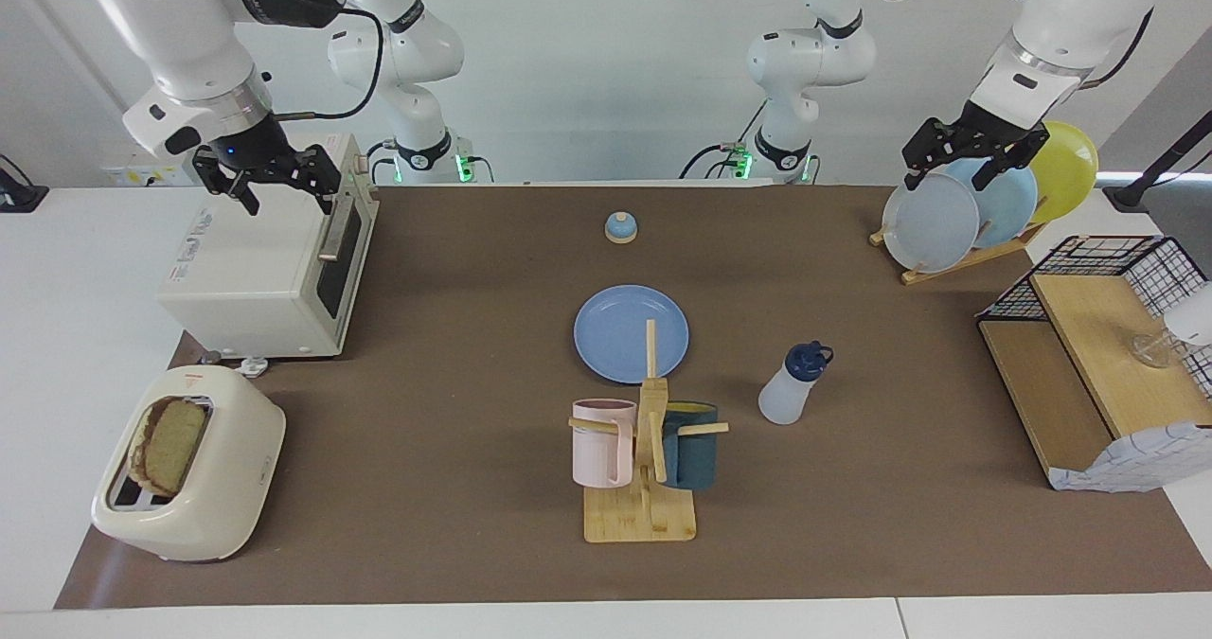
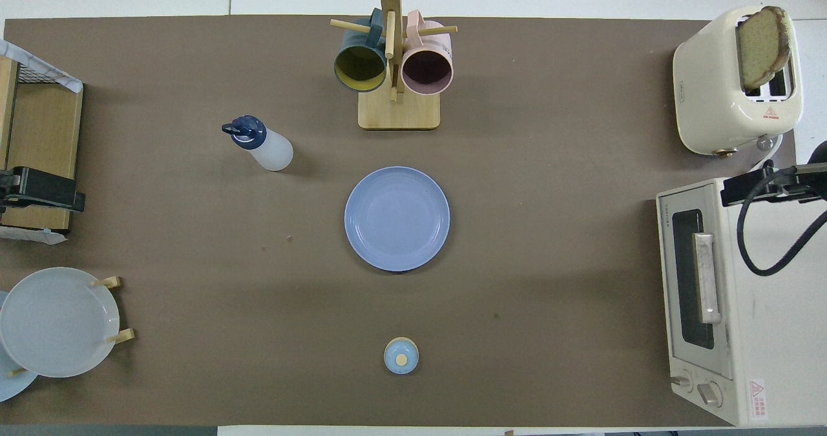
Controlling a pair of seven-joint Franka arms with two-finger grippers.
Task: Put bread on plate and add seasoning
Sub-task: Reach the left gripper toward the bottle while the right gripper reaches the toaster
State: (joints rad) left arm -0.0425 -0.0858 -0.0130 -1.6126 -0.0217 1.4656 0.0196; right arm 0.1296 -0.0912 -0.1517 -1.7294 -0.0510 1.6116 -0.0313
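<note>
step: fetch bread (image 1: 170, 445) from toaster (image 1: 204, 516) | right gripper (image 1: 268, 180) wide, empty, over oven (image 1: 256, 279) | left gripper (image 1: 975, 156) wide, empty, waits | grip crust, lift straight up

A toaster (image 1: 189, 469), oven (image 1: 270, 260), bell (image 1: 620, 228), mug rack (image 1: 642, 469) with two mugs, plate rack (image 1: 980, 205) and wire shelf (image 1: 1098, 336) stand on the desk (image 1: 454, 336)

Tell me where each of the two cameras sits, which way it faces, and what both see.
Facing view: high across the table, looking at the robots; both arms show, right gripper over the toaster oven, left gripper over the plate rack.
Overhead view: above the robots' end, looking steeply down; only gripper parts show at its side edges.
Shared: plate, bread, seasoning, half a turn apart.
</note>
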